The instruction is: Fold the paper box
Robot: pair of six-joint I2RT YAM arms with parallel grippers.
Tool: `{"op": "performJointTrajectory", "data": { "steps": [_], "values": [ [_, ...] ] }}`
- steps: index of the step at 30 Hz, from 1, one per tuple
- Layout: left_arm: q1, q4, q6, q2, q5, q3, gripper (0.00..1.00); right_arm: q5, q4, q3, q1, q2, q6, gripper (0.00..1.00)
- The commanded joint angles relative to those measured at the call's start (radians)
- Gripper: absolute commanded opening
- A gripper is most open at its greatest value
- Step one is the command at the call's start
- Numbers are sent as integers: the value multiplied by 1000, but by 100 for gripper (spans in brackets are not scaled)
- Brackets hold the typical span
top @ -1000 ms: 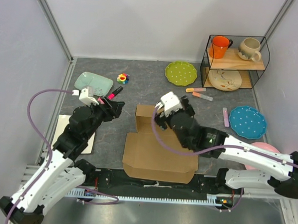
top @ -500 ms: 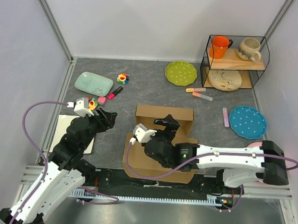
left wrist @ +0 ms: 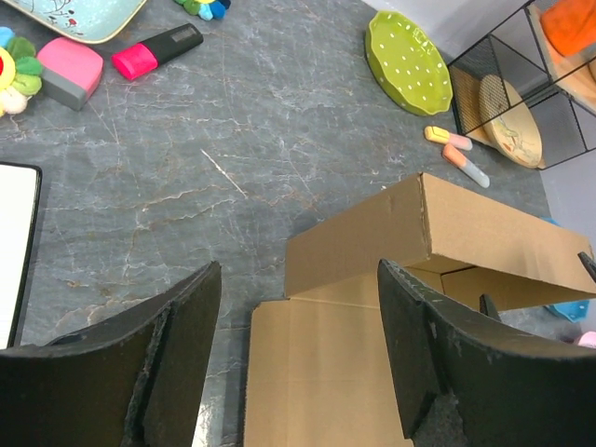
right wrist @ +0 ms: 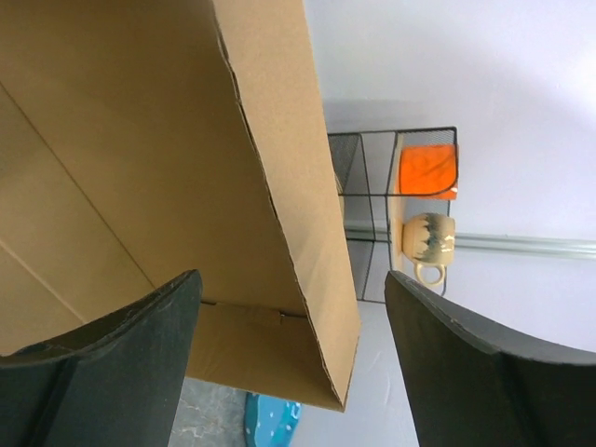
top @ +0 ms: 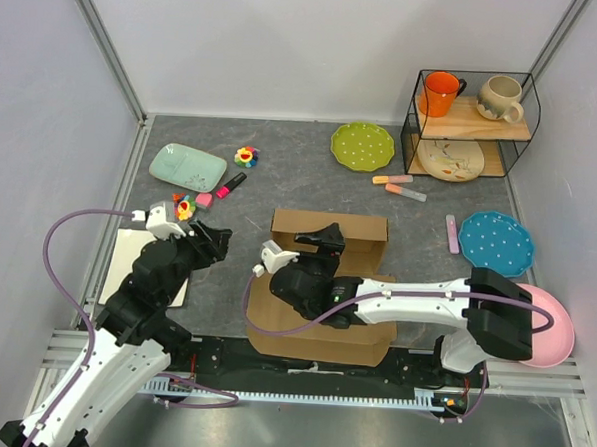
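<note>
The paper box (top: 313,319) is a brown cardboard sheet lying flat in the middle of the table, with its back wall (top: 328,225) folded upright. My right gripper (top: 325,237) is open over the box, just in front of that wall. In the right wrist view the raised wall (right wrist: 186,168) and its side flap fill the space ahead of the open gripper (right wrist: 293,363); I cannot tell whether they touch. My left gripper (top: 212,241) is open and empty, left of the box. In the left wrist view the open gripper (left wrist: 298,372) looks at the box's left edge (left wrist: 326,372).
A white board (top: 126,265) lies at the left edge. A pale green tray (top: 187,165), pink marker (top: 230,185) and toy flower (top: 246,157) are back left. A green plate (top: 363,145), wire shelf (top: 471,122), blue plate (top: 495,243) and pink plate (top: 548,337) are at the right.
My right arm swung down and left over the box, and the box's back wall still stands upright. My left gripper drew back slightly toward me.
</note>
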Motion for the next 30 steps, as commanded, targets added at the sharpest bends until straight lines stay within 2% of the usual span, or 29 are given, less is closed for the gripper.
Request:
{"op": "performJointTrajectory", "data": {
  "steps": [1,3,5,6,8,9,12,17,21,23,24,27,28,29,30],
  "values": [
    [4,-6,-6,-24,-41,-7,75,76,135,33,-27,29,-99,84],
    [4,-7,-9,-27,-44,-9,75,79,159,34,-36,40,-128,81],
    [4,-7,-13,-30,-45,-10,75,77,211,34,-47,45,-154,74],
    [4,-9,-14,-33,-47,-12,75,76,220,34,-50,46,-159,65],
    [4,-11,-14,-33,-50,-10,75,76,245,33,-53,46,-175,55],
    [4,-11,-13,-35,-53,-9,75,77,253,30,-53,46,-182,46],
    [4,-11,-13,-35,-55,-9,75,83,280,13,-58,37,-203,32],
    [4,-12,-16,-40,-61,-3,75,99,291,-6,-56,4,-221,19],
    [4,-11,-11,-46,-91,54,75,113,280,-4,-58,-30,-234,0],
    [4,-8,-3,-43,-102,95,75,123,279,2,-61,-50,-232,0],
    [4,-4,3,-41,-108,112,75,126,259,16,-77,-55,-216,0],
    [4,-3,29,-30,-128,175,75,44,-80,201,-161,-63,69,0],
    [6,0,44,-30,-133,192,75,-2,-288,338,-195,-56,267,0],
    [4,5,52,-29,-137,226,75,-51,-372,400,-235,-53,338,0],
    [4,11,62,-27,-142,241,75,-172,-432,452,-314,-53,402,0]
  ]
}}
